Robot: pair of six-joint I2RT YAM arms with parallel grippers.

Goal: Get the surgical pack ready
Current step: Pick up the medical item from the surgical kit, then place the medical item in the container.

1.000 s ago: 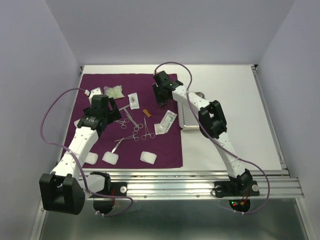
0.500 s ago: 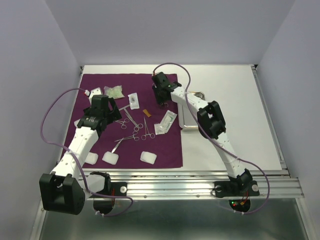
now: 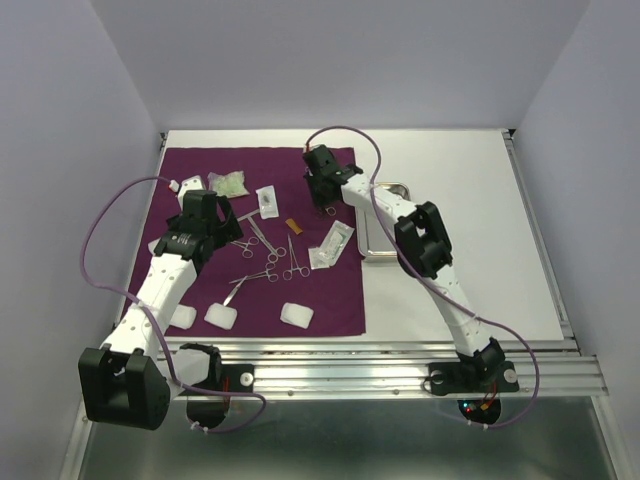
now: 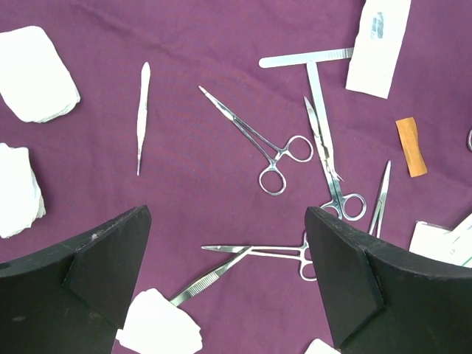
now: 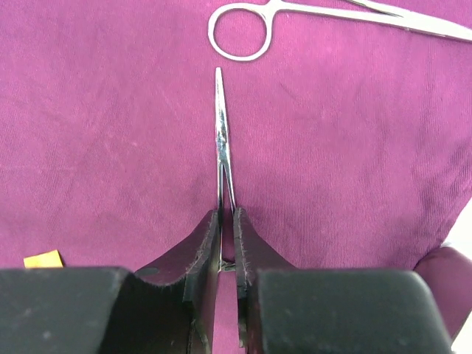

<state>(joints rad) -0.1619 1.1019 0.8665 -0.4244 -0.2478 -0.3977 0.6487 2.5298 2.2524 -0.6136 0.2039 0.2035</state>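
**Change of state.** Over the last second the right jaws have drawn together and now clamp a slim steel instrument (image 5: 221, 125) near its middle, its tip pointing to 12 o'clock in the right wrist view. The right arm has hardly shifted. The instrument lies on or just above the purple drape (image 3: 335, 300); which one cannot be told. The left jaws remain wide apart over the loose scissors and forceps (image 4: 284, 155) and hold nothing.

**Meaning for the task.** The grasp appears made, so a lift and carry is the likely next step, probably to the steel tray (image 3: 372, 252). The pack is far from bundled. The drape lies flat on the left half of the desk (image 3: 470, 220). Gauze pads (image 3: 296, 315) sit along its 6 o'clock edge and packets (image 3: 332, 244) nearer its 3 o'clock edge.

**Edges and room.**
- The tray lies just beside the drape's 3 o'clock edge, under the right forearm.
- A ringed handle (image 5: 237, 33) lies close to the clamped instrument's tip at 12 o'clock; lifting straight up would avoid it.
- Bare desk extends to 3 o'clock of the tray.
- Walls close the desk at 9, 12 and 3 o'clock.
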